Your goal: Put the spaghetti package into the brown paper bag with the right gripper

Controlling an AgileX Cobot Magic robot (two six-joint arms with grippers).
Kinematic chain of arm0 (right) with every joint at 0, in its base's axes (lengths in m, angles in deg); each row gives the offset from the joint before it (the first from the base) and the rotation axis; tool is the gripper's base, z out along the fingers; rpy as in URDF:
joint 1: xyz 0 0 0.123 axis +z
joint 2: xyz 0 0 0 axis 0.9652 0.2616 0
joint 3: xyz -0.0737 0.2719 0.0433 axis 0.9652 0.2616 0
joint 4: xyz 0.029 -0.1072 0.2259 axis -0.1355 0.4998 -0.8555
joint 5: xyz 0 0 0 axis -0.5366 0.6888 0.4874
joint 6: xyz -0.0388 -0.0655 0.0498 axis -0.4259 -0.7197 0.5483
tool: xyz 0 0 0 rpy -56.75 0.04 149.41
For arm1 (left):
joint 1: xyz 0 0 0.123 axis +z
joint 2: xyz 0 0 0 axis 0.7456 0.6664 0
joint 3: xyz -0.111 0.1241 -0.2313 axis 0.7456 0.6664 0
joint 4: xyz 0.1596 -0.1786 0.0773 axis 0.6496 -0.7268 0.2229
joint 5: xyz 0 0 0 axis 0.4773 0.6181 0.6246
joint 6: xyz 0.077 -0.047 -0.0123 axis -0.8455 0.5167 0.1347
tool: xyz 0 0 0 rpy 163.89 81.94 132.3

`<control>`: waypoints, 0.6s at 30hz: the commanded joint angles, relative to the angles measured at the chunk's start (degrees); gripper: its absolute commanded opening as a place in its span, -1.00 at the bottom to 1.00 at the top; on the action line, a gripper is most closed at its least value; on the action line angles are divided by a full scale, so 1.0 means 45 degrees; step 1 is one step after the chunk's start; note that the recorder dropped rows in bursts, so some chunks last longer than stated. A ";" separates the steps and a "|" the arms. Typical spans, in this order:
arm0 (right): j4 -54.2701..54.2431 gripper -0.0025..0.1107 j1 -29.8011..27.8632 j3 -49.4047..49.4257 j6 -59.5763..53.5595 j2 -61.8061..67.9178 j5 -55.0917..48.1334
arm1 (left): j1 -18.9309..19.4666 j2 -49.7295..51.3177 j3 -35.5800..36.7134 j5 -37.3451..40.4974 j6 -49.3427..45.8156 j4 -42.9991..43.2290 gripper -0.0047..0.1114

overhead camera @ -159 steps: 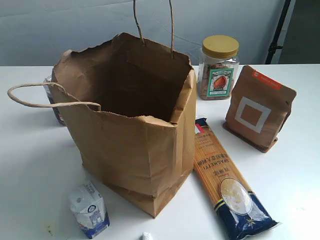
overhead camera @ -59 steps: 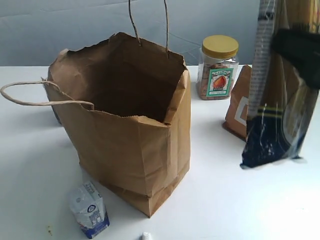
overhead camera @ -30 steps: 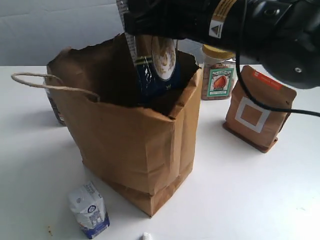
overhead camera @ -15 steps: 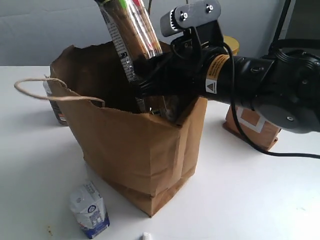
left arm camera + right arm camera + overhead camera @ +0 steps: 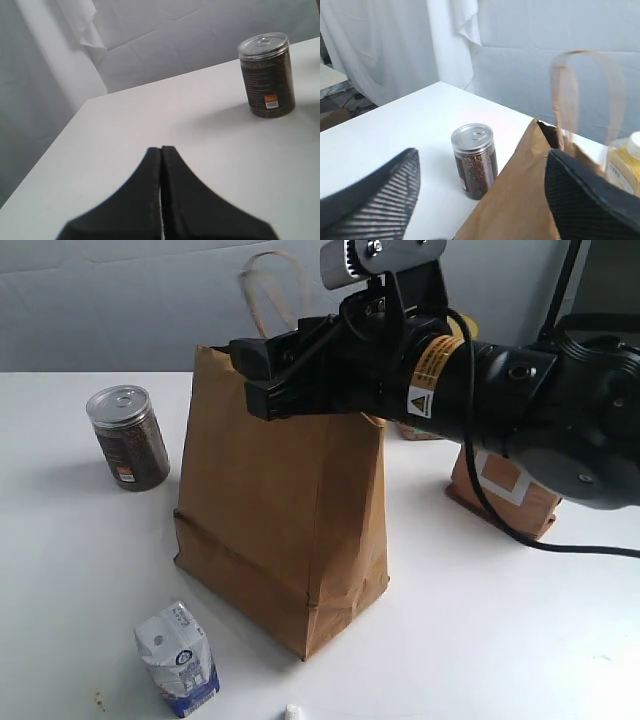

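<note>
The brown paper bag (image 5: 285, 510) stands upright in the middle of the table, its handles (image 5: 265, 290) blurred above it. The spaghetti package is hidden in every view. My right gripper (image 5: 250, 375) hovers at the bag's top edge, open and empty. In the right wrist view its ribbed fingers (image 5: 380, 195) stand wide apart, with the bag's upper edge (image 5: 520, 200) between them. My left gripper (image 5: 161, 149) is shut on nothing, low over bare table; it does not show in the exterior view.
A can of dark grains (image 5: 128, 437) stands left of the bag, also seen as the can (image 5: 265, 75) (image 5: 475, 160). A brown pouch with a white square (image 5: 510, 490) sits behind my right arm. A small white-blue packet (image 5: 177, 658) lies in front.
The spaghetti package, held upright over the bag half a second ago, has dropped out of sight. My right gripper has opened. The bag's top has narrowed, uncovering the can.
</note>
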 commanded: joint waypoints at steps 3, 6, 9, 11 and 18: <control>-0.1824 -0.63 0.0476 -0.0070 -0.1140 -0.1466 -0.1243 | -0.0037 0.0028 0.0060 -0.0090 0.0046 -0.0059 -0.92; -0.2244 -0.96 0.0476 -0.0070 -0.2524 -0.3048 -0.3224 | -0.0037 0.0028 0.0060 -0.0090 0.0046 -0.0059 -0.92; -0.2161 -0.96 0.0181 0.0018 -0.3198 -0.4282 -0.4825 | -0.0037 0.0028 0.0060 -0.0090 0.0046 -0.0059 -0.92; -0.2183 -0.96 -0.0609 0.0798 -0.3220 -0.5495 -0.4865 | -0.0037 0.0028 0.0060 -0.0090 0.0046 -0.0059 -0.92; -0.3339 -0.96 -0.4425 0.6063 -0.3911 -0.9918 -0.4537 | -0.0037 0.0028 0.0060 -0.0090 0.0046 -0.0059 -0.92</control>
